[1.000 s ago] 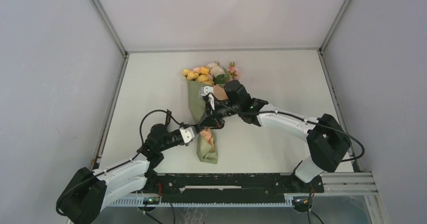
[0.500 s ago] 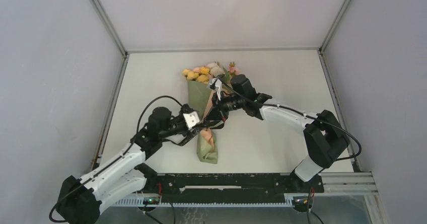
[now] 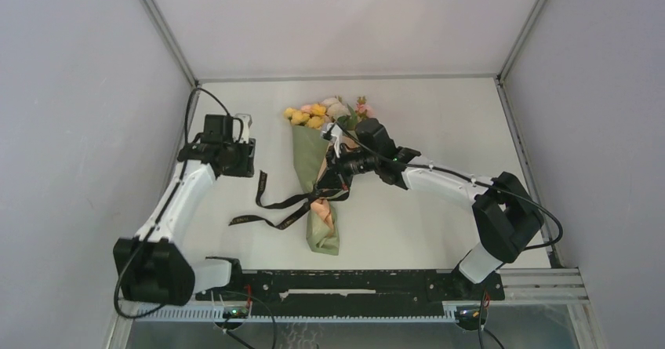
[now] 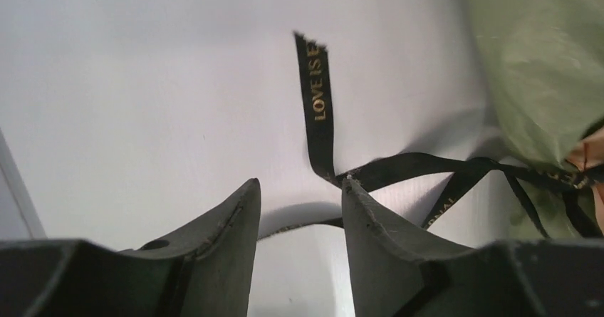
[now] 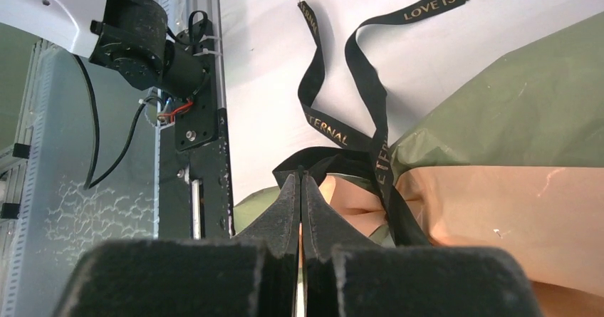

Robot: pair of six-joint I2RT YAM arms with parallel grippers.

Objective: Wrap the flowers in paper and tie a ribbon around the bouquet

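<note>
The bouquet (image 3: 321,223) lies on the table with the flowers (image 3: 323,114) at its far end, wrapped in the olive and peach paper (image 3: 307,154). The black ribbon (image 3: 270,208) goes round its waist, and its lettered tails trail left over the table. My right gripper (image 3: 331,181) is shut on a ribbon loop (image 5: 335,162) at the waist, fingertips together (image 5: 300,173). My left gripper (image 3: 239,161) stands apart at the far left, open and empty (image 4: 300,183). A ribbon tail (image 4: 317,89) and green paper (image 4: 541,82) lie ahead of it.
Grey walls close in the white table (image 3: 439,121) on the left, back and right. A black rail (image 3: 353,282) with the arm bases runs along the near edge. The left arm's base motor and cables (image 5: 142,39) show in the right wrist view.
My left gripper let go of the ribbon, opened and swung away to the far left. The ribbon tails dropped onto the table. My right gripper stayed shut at the bouquet's waist.
</note>
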